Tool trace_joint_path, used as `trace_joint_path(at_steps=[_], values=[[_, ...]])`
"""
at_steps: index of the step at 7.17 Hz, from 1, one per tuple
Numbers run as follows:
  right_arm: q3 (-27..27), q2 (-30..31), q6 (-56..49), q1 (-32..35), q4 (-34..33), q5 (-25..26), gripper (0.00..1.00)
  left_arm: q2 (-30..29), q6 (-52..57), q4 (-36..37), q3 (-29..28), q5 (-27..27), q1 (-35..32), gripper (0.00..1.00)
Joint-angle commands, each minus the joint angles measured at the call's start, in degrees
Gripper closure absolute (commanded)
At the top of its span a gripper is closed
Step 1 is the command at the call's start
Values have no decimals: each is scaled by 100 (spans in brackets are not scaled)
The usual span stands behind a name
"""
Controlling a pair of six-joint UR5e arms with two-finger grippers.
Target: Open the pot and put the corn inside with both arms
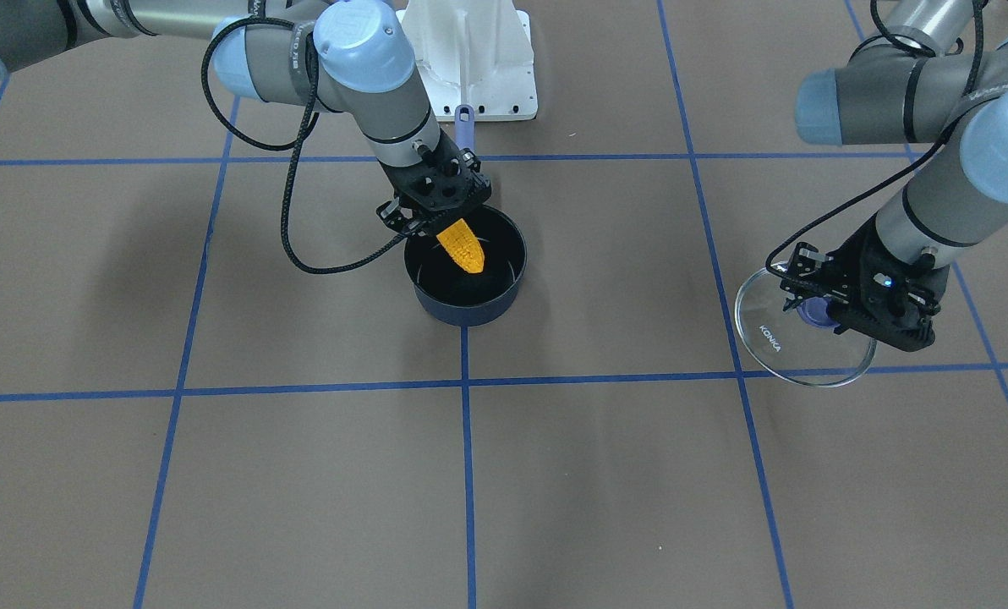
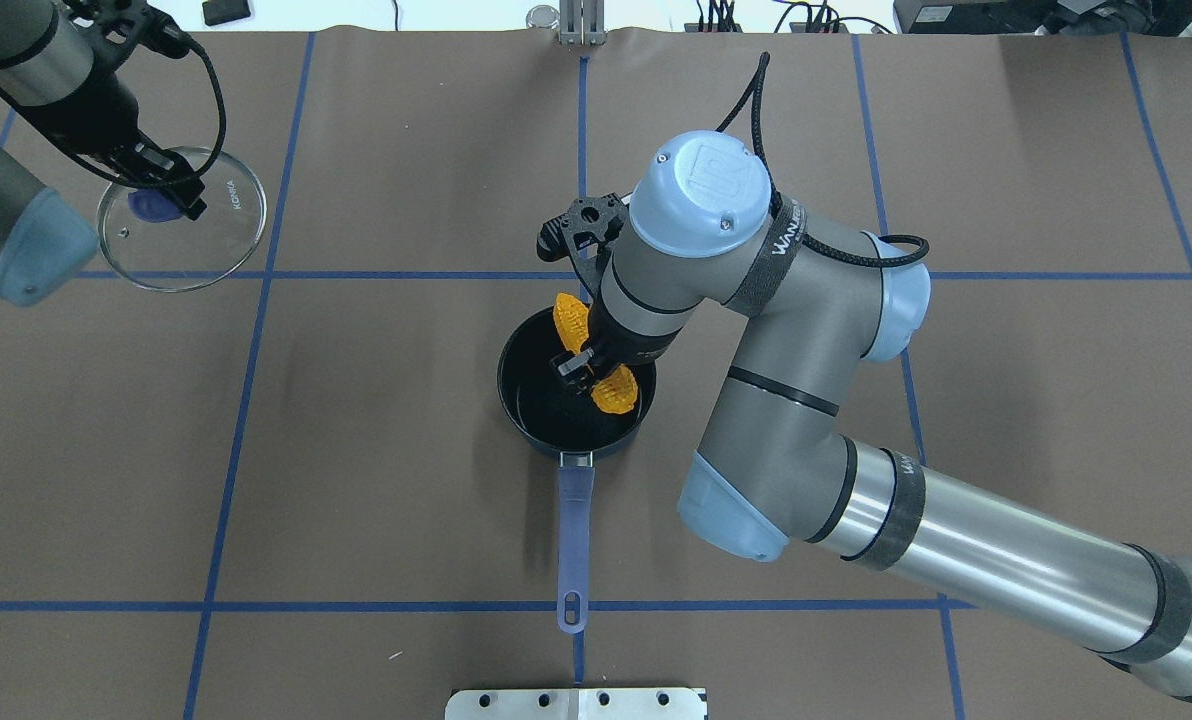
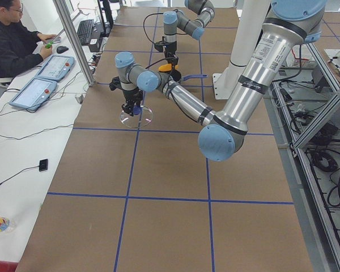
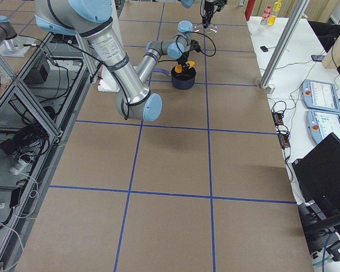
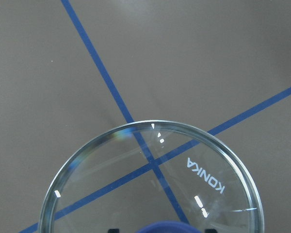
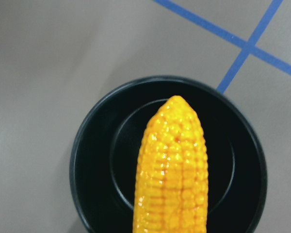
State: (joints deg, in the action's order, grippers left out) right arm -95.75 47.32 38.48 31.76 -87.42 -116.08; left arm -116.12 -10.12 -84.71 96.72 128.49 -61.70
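Observation:
The dark navy pot (image 1: 504, 292) stands uncovered near the table's middle, its lavender handle (image 2: 574, 530) pointing toward the robot base. My right gripper (image 1: 432, 222) is shut on the yellow corn (image 1: 460, 245) and holds it tilted over the pot's opening (image 2: 541, 390). The right wrist view shows the corn (image 6: 170, 170) pointing over the pot's black interior (image 6: 97, 160). My left gripper (image 2: 161, 195) is shut on the blue knob (image 5: 169, 227) of the glass lid (image 2: 206, 240), held high over the table far to the left. The lid does not touch the table.
A white mounting plate (image 1: 470, 59) sits at the robot-side edge behind the pot handle. Blue tape lines (image 1: 467, 474) grid the brown table. An operator (image 3: 11, 45) with tablets (image 3: 31, 93) sits along the far side bench.

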Motion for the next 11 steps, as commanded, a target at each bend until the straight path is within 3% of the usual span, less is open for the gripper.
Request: trace_joint_path(at_steps=[1,4,6,8,10,11], values=[[136,-12,535,-55,400,59,1,62,19,7,-4,18,-35,54],[48,-65,546,-47,436,32,0,693,738,-159,-4,18,-325,54],[30,-91,538,31,436,32,0,1535,941,-937,-30,18,-404,54],[-48,-83,485,181,436,6,0,1925,942,-1215,-66,105,-396,53],[-84,-47,467,260,436,6,0,2075,924,-1232,-153,955,-378,52],[-84,-47,459,304,436,6,0,2102,881,-1224,-162,976,-361,51]])
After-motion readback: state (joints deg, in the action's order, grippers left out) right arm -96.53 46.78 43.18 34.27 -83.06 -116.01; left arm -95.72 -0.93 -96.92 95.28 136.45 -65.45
